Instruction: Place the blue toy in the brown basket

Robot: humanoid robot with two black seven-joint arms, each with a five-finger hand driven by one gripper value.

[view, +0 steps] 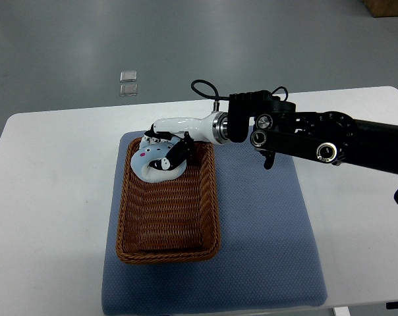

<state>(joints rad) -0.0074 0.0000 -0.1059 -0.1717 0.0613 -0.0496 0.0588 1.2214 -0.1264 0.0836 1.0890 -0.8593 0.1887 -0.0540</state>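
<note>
On white table [47, 197] (grey floor [87, 46]), blue mat [271, 237]

1. One brown wicker basket [166, 217] was counted.
2. One pale blue toy [156, 161] was seen.
3. One blue mat [265, 230] was counted.
4. One white table [47, 197] was seen.
5. One robot hand, the right hand [169, 141], was seen.
6. Two small clear squares [128, 82] were counted on the floor.

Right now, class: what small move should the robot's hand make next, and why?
Probably open the fingers and let go. The right hand holds the blue toy over the far end of the brown basket, inside its rim, so releasing should drop it in.
</note>
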